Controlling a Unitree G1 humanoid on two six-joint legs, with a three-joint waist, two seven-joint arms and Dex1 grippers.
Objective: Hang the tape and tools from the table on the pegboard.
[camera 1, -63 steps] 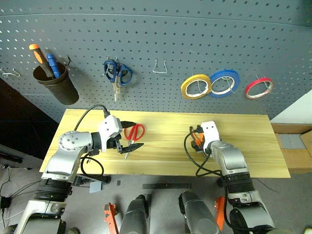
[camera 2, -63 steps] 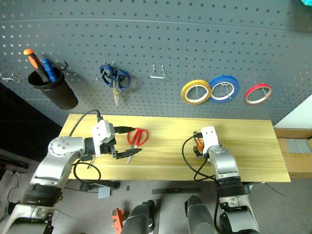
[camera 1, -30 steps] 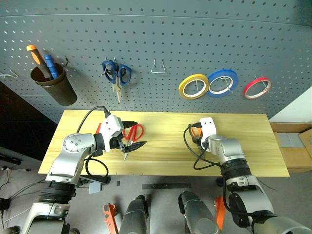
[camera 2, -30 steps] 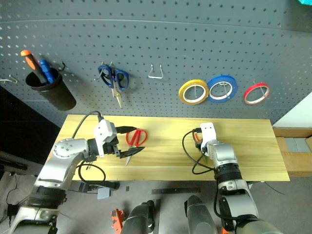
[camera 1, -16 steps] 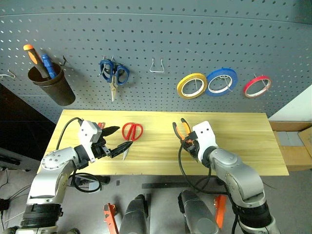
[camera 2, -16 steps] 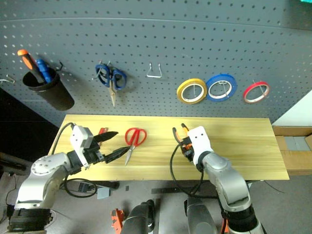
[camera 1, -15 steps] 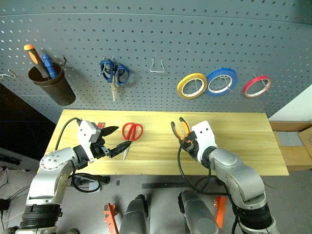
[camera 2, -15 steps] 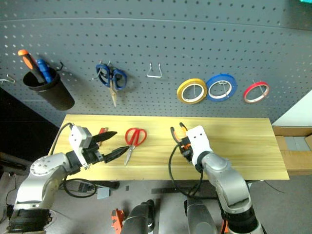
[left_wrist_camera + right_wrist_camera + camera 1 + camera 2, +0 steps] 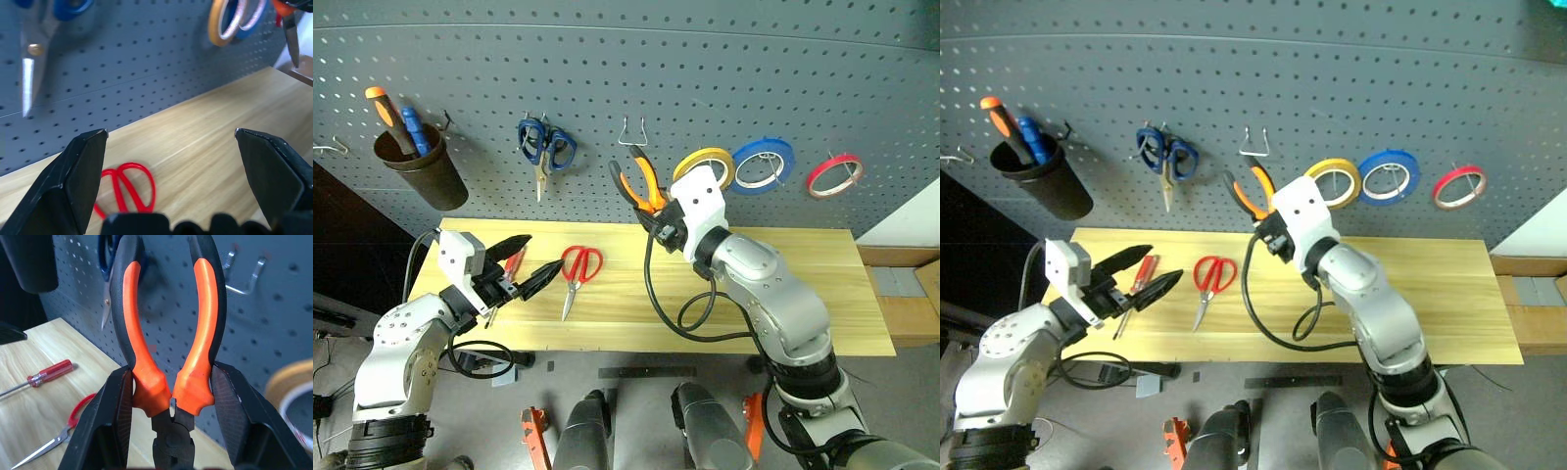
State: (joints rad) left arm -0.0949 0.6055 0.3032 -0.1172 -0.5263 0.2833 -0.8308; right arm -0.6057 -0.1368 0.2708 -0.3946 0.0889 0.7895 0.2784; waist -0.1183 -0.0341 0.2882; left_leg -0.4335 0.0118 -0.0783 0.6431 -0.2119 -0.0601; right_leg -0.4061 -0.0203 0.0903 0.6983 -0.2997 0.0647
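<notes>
Nearest, the left gripper (image 9: 522, 262) hangs over the left end of the long light wooden plank desk (image 9: 822, 294), its black jaws spread wide with nothing between them. Two tools lie on the desk and, as I judge it, are yet to be hung: the slim screwdriver with a clear red handle (image 9: 1136, 279) lies just under and beside those spread jaws, and the red-handled scissors (image 9: 576, 271) lie a little farther toward the desk's middle, blades pointing to the near edge.

Farther back, the right gripper (image 9: 663, 217) is raised above the desk, its jaws pinching the orange-and-black-handled pliers (image 9: 636, 183) near the pivot, handles pointing up toward the bare wire hook (image 9: 631, 134). The pliers look close to that hook but not yet on it.

Farthest, on the large dark grey pegboard (image 9: 724, 69), the thin yellow-tan ring of tape (image 9: 705, 168) already hangs beside a wider blue roll (image 9: 763, 164) and a thin red roll (image 9: 835, 173). So the tape seems done, the pliers under way, two tools left.
</notes>
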